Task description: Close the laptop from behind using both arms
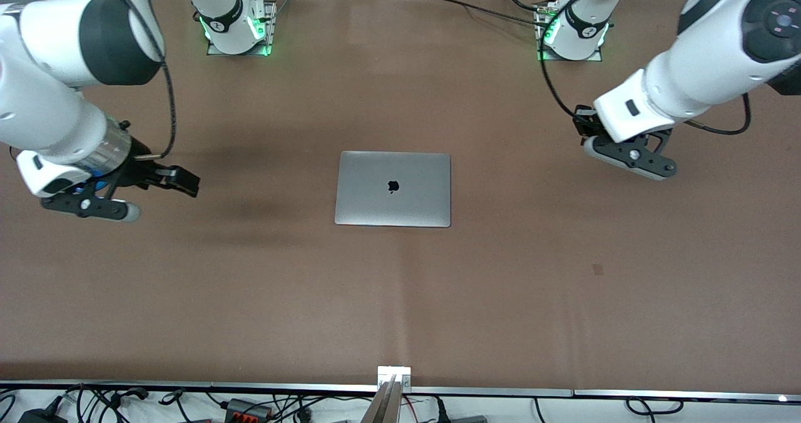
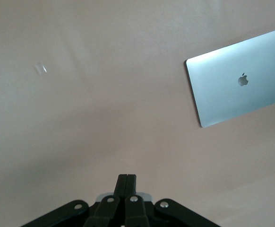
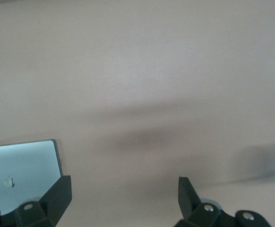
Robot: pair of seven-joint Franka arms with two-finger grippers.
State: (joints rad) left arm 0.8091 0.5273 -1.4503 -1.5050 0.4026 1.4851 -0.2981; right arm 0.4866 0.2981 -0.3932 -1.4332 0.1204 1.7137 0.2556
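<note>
- Along the counter's (image 1: 250, 298) near edge, a metal rail and loose black cables are cut off by the frame.
- The counter is covered in smooth, matte brown material with faint creases.
- The laptop (image 1: 393, 189) lies shut and flat mid-counter, well apart from both arms; its slim silver-grey lid has rounded corners and a black apple logo (image 1: 393, 186). Keyboard and screen are hidden.
- The right end effector (image 1: 181, 182) hangs over bare counter toward the right arm's end, black fingers spread wide, holding nothing.
- The left end effector (image 2: 127, 182) hangs over the left arm's end, fingers pressed together, empty.
- Farthest back, two green-lit bases (image 1: 238, 35) stand by the counter's edge.
</note>
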